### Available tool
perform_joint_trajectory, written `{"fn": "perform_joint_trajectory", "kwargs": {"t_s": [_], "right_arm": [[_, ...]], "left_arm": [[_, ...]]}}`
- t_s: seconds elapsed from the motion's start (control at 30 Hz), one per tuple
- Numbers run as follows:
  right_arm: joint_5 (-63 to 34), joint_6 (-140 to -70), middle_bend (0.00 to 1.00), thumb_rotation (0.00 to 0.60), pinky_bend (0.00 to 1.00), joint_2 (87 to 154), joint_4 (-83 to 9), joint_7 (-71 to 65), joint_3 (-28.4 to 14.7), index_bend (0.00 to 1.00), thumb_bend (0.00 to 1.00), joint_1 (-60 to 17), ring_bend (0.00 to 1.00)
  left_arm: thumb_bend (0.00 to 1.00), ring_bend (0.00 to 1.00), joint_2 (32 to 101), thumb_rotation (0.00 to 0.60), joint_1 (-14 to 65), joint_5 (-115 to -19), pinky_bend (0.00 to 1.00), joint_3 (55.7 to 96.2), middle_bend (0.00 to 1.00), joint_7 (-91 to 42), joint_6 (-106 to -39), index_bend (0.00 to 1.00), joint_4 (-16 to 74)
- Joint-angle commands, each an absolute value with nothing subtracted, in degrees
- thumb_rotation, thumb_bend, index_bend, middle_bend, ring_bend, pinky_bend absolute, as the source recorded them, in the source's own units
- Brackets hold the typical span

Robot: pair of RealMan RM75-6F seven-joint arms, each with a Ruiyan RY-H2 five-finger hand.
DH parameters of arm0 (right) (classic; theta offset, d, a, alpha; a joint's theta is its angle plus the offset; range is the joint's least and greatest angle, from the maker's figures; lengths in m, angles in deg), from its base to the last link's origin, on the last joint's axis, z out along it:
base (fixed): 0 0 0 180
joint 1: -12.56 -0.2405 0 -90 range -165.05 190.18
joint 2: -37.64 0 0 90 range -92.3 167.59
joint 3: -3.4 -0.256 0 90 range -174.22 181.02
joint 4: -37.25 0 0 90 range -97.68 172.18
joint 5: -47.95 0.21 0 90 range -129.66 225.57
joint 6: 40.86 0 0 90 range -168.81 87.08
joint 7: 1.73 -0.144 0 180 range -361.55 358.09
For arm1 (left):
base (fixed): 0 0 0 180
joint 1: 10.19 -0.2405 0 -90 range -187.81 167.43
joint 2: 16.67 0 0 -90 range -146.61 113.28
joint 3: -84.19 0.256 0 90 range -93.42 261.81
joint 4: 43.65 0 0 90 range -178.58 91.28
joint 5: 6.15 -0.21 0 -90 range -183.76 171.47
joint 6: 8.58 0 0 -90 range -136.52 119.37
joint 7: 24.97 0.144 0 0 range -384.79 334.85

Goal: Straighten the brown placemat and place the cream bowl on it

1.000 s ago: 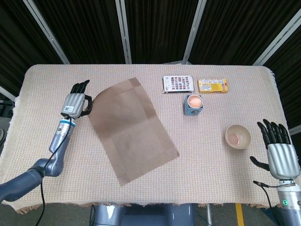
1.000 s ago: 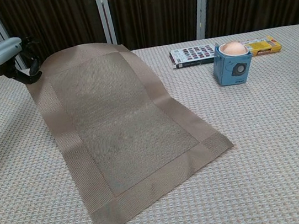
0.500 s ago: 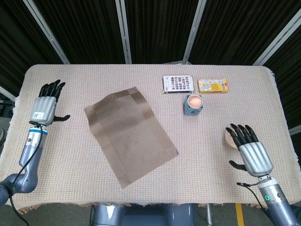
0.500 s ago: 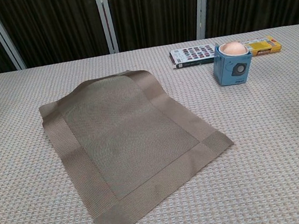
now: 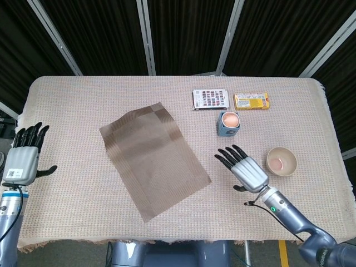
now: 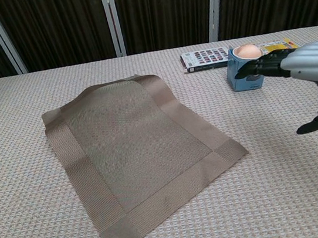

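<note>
The brown placemat (image 5: 153, 158) (image 6: 138, 157) lies flat on the table, turned at an angle, its far edge slightly raised. The cream bowl (image 5: 281, 162) stands at the right, just beyond the chest view's edge. My right hand (image 5: 245, 169) (image 6: 306, 69) hovers open, fingers spread, between the placemat's right corner and the bowl, holding nothing. My left hand (image 5: 23, 157) is open at the table's far left edge, well away from the placemat; it shows only in the head view.
A blue cup holding an egg-like ball (image 5: 228, 123) (image 6: 247, 66) stands behind my right hand. Farther back lie a patterned card box (image 5: 211, 99) (image 6: 205, 58) and a yellow packet (image 5: 251, 100) (image 6: 279, 47). A woven cloth (image 5: 83, 211) covers the table.
My left hand let go of the placemat's far corner and drew back to the left edge; the mat settled flat. My right hand swung inward from the right edge toward the mat.
</note>
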State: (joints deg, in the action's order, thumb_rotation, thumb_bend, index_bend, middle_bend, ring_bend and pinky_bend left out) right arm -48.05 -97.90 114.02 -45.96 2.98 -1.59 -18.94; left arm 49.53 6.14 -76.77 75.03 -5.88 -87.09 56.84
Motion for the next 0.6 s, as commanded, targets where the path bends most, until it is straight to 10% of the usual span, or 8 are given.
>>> {"fn": "perform_joint_trajectory", "kwargs": {"t_s": [0.03, 0.6], "right_arm": [[-48.29, -96.19, 0.00, 0.600, 0.00, 117.56, -43.36, 2.15, -1.21, 0.01, 0.00, -20.83, 0.00], [-45.33, -92.97, 0.00, 0.600, 0.00, 126.87, -34.73, 4.04, -1.05, 0.04, 0.01, -25.02, 0.00]], "left_arm": [[0.00, 0.00, 48.72, 0.600, 4.27, -78.15, 0.00, 76.27, 0.00, -5.22, -90.00, 0.00, 58.89], [0.00, 0.00, 48.31, 0.600, 2.75, -78.12, 0.00, 76.66, 0.00, -8.36, -90.39, 0.00, 57.71]]}}
